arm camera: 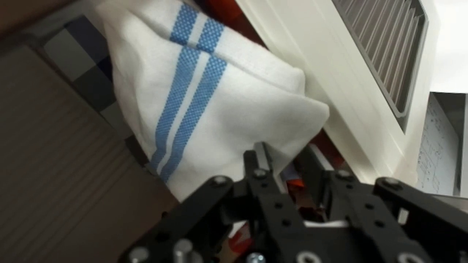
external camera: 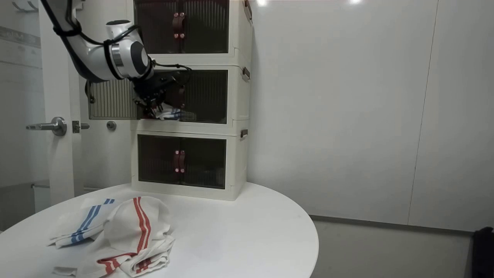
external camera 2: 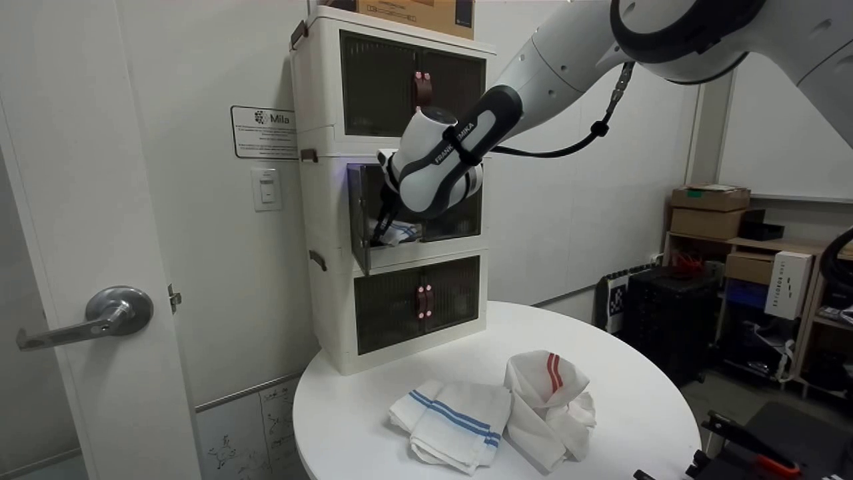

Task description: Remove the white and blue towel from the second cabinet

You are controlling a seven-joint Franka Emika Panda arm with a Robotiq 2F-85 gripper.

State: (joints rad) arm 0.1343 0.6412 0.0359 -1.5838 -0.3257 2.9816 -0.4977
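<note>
A white towel with blue stripes lies in the middle cabinet (external camera: pixel 200 128), behind its open left door (external camera: pixel 114 101). The towel (arm camera: pixel 219 109) fills the centre of the wrist view. It also shows in both exterior views (external camera: pixel 170 112) (external camera 2: pixel 400 233). My gripper (arm camera: pixel 287 155) is inside the cabinet opening at the towel's near corner, fingers apart. One finger overlaps the towel in the wrist view; the corner reaches partly across the gap. I cannot tell whether they touch. The gripper also shows in both exterior views (external camera: pixel 152 108) (external camera 2: pixel 383 230), pointing down.
The middle cabinet's right door (external camera: pixel 208 96) is shut. Cabinets stand above (external camera: pixel 204 27) and below (external camera: pixel 158 158). A white towel with blue stripes (external camera 2: pixel 460 427) and one with red stripes (external camera 2: pixel 550 380) lie on the round white table (external camera 2: pixel 640 400). A door handle (external camera: pixel 58 126) is at the side.
</note>
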